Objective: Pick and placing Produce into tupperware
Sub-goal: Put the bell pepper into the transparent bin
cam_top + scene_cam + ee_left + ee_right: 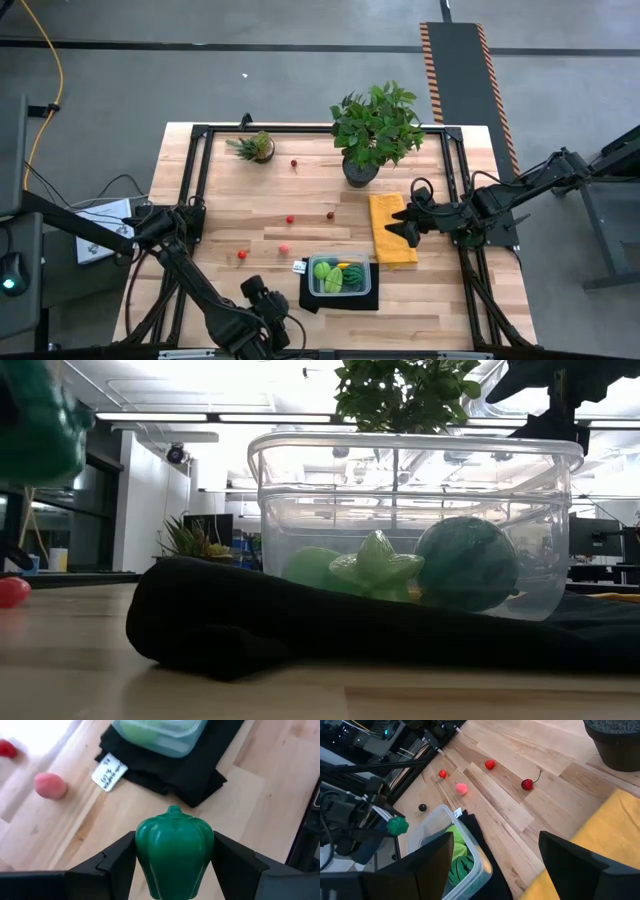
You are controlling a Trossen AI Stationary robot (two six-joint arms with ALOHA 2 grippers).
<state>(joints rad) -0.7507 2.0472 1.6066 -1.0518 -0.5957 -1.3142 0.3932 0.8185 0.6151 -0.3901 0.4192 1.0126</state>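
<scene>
I have the left gripper (172, 865) near the front edge of the counter (440, 300), just left of the tupperware (341, 277), with its jaws pinching a green toy bell pepper (174, 851) across its sides, stem end pointing away from the wrist. The pepper looks like smooth, glossy plastic, so I judge it light and stiff but slippery; the ribbed flanks where the jaws sit now seem the right place to hold it, since the rounded shoulders would let it squirt out.

The tupperware sits on a folded black cloth (200, 775) near the front of the counter and already holds several green pieces, one of them star-shaped (377, 566) and one round and dark (466, 563). Loose produce lies on the wood to its left and behind: a pink piece (462, 788), small red ones (490, 764) and a cherry with a stem (527, 784).

The right gripper (404, 227) waits over the yellow cloth (390, 230), jaws spread and holding nothing.

From overhead the left gripper is mostly lost among dark arm links, so I cannot judge its height above the counter. The low camera only catches a blurred green shape at its edge. A small dark ball (422, 807) beside the container is too tiny to identify.
</scene>
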